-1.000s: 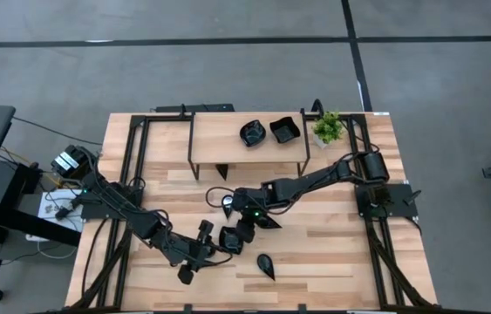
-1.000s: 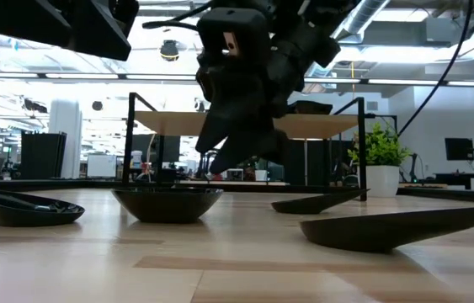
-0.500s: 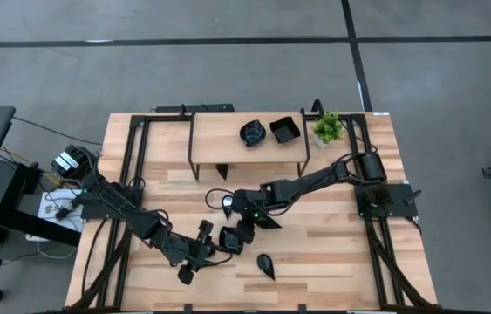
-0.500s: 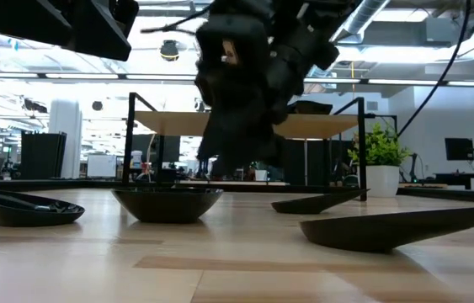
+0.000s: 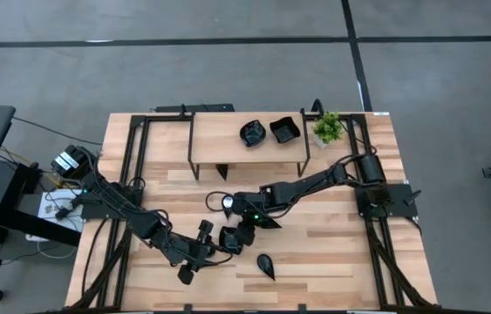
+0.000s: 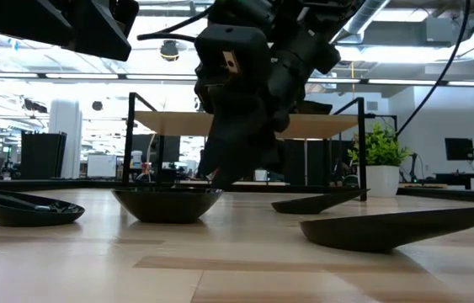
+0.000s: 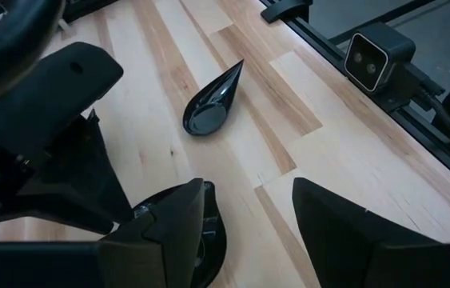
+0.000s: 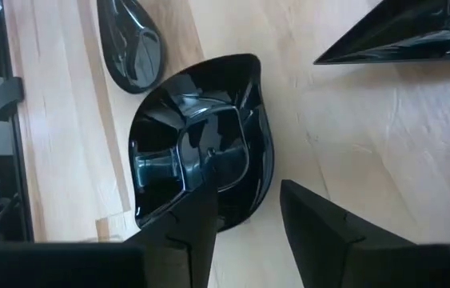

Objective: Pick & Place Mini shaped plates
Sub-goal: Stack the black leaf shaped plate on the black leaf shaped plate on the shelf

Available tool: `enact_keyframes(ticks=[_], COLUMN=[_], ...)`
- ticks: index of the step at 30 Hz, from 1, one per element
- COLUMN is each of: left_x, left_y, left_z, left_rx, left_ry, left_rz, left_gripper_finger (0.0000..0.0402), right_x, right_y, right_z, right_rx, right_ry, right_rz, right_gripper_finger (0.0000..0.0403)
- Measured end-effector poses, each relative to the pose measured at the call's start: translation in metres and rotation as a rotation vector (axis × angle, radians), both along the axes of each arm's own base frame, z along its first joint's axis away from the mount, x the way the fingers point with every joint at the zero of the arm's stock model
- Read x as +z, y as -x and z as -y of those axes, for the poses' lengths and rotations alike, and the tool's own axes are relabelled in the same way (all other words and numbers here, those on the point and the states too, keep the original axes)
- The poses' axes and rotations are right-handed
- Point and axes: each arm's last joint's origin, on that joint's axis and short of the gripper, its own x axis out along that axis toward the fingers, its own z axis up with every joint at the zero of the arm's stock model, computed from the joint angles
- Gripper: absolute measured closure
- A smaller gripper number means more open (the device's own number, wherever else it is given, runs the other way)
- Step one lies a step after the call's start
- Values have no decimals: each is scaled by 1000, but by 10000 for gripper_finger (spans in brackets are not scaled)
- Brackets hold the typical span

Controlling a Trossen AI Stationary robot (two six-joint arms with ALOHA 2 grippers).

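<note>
High view: right gripper [image 5: 242, 234] sits over table [image 5: 332, 253] centre, fingers just above a square dish [image 5: 230, 240]; left gripper [image 5: 212, 253] close by on the dish's other side. Teardrop dish [image 5: 265, 265] lies apart, nearer the front edge. Two more dishes [image 5: 269, 132] on the raised shelf [image 5: 219, 138], plant [image 5: 327, 128] next to them.
Low view: right gripper [image 6: 230, 164] hangs over the square dish [image 6: 167, 202], tips at its rim; contact can't tell. Other dishes on either side, plant [image 6: 380, 164] behind.
Left wrist view: left fingers [image 7: 173, 228] apart, nothing between them; square dish [image 7: 209, 244] edge beside one finger; teardrop dish [image 7: 213, 104] well ahead of tips.
Right wrist view: right fingers [image 8: 197, 220] apart, straddling the near rim of the square dish [image 8: 201, 144], one finger over the bowl, the other outside; not clamped. Teardrop dish [image 8: 131, 44] beyond it.
</note>
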Motion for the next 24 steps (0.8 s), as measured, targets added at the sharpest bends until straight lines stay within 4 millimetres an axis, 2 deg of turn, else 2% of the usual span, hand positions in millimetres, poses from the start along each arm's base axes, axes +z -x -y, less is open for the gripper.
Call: enact_keyframes(ticks=[20, 24], left_x=[0, 0], left_y=[0, -1], left_z=[0, -1], left_rx=[3, 66], left_ry=[4, 76], left_rz=[-1, -18], left_gripper_finger=[206, 206], right_x=[-1, -1], right_y=[1, 1], right_z=[-1, -1], right_rx=[-9, -9], right_ry=[63, 62], right_rz=[8, 8], right_gripper_finger=[269, 269])
